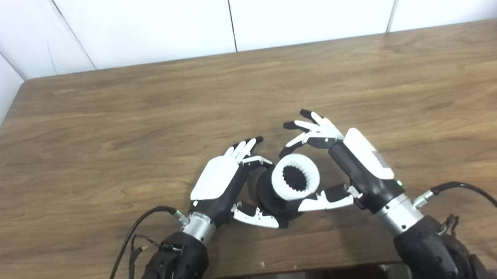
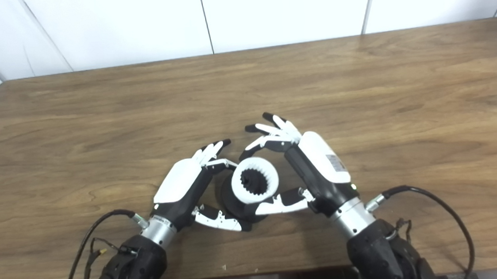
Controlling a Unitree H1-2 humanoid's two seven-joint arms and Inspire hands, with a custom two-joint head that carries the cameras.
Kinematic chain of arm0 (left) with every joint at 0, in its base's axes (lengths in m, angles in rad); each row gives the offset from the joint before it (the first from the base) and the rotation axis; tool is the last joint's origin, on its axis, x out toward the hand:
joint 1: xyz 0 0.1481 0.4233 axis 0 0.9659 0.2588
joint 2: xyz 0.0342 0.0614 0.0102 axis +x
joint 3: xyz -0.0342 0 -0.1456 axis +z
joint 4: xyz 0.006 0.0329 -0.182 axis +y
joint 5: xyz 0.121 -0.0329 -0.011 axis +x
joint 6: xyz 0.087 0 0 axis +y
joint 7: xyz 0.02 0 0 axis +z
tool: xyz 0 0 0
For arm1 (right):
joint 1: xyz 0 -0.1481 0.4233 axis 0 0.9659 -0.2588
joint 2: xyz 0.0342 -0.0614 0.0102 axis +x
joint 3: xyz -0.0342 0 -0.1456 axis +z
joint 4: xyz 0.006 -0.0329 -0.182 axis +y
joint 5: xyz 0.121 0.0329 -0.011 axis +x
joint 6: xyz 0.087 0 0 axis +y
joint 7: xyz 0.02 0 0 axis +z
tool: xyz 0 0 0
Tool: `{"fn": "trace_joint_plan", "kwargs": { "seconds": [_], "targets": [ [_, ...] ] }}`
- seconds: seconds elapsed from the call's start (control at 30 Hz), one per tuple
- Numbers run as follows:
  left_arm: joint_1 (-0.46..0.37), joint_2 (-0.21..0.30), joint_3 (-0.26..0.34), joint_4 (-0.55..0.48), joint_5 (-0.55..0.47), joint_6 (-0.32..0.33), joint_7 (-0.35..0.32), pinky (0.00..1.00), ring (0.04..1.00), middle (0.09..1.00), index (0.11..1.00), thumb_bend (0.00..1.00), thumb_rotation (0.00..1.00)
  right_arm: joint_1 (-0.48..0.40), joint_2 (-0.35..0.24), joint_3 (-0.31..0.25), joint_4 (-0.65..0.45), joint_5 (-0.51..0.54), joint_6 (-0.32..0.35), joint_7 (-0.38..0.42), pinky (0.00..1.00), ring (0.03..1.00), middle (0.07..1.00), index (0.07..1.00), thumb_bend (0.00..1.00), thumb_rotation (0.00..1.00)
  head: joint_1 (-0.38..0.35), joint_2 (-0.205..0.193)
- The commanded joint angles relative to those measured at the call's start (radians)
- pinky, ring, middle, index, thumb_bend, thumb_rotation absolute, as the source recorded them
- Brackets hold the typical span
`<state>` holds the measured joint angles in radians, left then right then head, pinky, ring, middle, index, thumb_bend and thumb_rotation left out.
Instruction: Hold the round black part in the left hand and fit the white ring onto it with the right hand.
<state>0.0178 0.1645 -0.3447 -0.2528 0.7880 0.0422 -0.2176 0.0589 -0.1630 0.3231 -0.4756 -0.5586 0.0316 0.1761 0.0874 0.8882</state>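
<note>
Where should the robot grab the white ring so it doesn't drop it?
Best by its smooth outer rim, from the right side. The white ring is held just above the round black part, its toothed hole facing up toward the camera. The left hand blocks the left side, and the right hand already has a thumb below and fingers above it.

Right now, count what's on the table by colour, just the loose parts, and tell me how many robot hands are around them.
White: 1, the ring
Black: 1, the round part that the ring is held above
Total parts: 2
Robot hands: 2, the left robot hand and the right robot hand, one on each side of the parts
</note>
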Motion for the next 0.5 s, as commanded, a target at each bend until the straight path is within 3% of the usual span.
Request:
{"fn": "trace_joint_plan", "kwargs": {
  "seconds": [0.0, 0.47],
  "targets": [
    [-0.028, 0.000, 0.001, -0.035, 0.007, -0.001, 0.006, 1.00, 1.000, 1.000, 0.617, 0.96, 0.35, -0.017, 0.017, 0.001, 0.004, -0.005, -0.044, -0.023, 1.00, 0.973, 0.856, 0.482, 0.52, 0.14, 0.004, 0.003],
    [-0.026, -0.001, -0.005, -0.043, 0.005, 0.006, 0.002, 1.00, 1.000, 1.000, 0.618, 0.96, 0.36, -0.057, 0.043, 0.017, 0.104, -0.032, -0.041, -0.035, 1.00, 0.989, 0.855, 0.481, 0.52, 0.14, 0.007, 0.007]
  ]
}}
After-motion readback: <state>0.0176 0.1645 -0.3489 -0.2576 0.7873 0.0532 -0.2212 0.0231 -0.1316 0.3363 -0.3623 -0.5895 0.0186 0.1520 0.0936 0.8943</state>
